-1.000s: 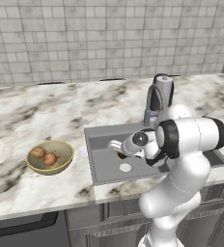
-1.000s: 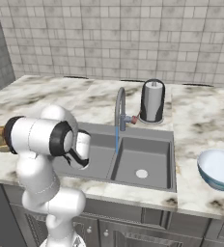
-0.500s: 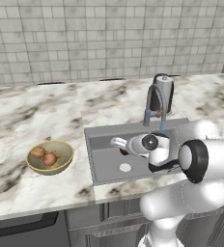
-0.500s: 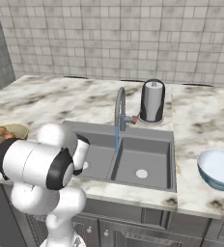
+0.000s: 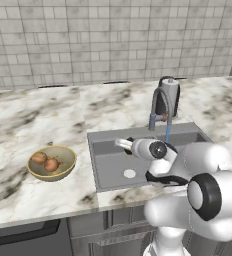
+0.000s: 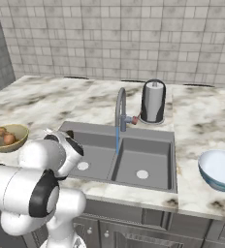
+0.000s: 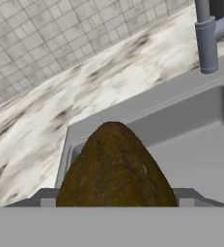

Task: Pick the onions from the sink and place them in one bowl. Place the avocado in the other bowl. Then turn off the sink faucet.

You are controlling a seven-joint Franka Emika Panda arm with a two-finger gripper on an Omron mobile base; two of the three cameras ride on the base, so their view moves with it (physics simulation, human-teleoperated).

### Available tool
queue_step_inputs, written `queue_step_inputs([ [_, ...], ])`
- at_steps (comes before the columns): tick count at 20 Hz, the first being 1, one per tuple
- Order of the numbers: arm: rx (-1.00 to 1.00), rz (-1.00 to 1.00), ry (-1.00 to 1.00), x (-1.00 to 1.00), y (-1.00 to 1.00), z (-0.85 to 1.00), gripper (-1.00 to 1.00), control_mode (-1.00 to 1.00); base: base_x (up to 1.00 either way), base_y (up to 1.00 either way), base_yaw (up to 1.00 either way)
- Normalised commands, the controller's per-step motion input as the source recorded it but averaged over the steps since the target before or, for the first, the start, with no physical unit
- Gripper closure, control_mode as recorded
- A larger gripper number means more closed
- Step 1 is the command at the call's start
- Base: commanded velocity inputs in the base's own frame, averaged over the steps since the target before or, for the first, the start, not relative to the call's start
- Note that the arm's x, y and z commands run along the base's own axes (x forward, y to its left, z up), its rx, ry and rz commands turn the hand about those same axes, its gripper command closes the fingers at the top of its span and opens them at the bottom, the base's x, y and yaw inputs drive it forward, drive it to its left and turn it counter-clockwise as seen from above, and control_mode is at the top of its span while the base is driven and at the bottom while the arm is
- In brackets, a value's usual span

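1. Over the left basin of the sink, the fingers sit low by the back wall, and the avocado shows close up between them in the hand view, so they look clenched on it; the finger tips themselves are hidden behind it.
2. In the left base view the avocado is only a dark sliver at the hand's tip, at 12 o'clock from the white drain.
3. The two onions lie together in the yellow bowl, which stands on the tabletop at 9 o'clock from the sink.
4. The faucet arches over the sink from its back edge, and a thin blue stream falls from its spout into the basin.
5. A dark canister stands on the tabletop just behind the faucet.
6. A pale blue bowl rests on the tabletop at 3 o'clock from the sink, well apart from the yellow one.
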Motion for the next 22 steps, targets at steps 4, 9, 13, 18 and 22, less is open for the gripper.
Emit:
queue_step_inputs([
  [4,-0.09,-0.09,0.18,0.09,0.02,1.0,1.0,-1.0,0.0,0.0,0.0],
  [9,-0.05,-0.09,0.34,0.01,0.0,1.0,1.0,-1.0,0.0,0.0,0.0],
  [13,-0.05,-0.07,0.48,-0.06,0.0,1.0,1.0,-1.0,0.0,0.0,0.0],
  [18,-0.06,-0.05,0.48,-0.11,0.0,1.0,1.0,-1.0,0.0,0.0,0.0],
  [22,-0.06,-0.01,0.34,-0.2,-0.05,0.68,1.0,-1.0,0.0,0.0,0.0],
])
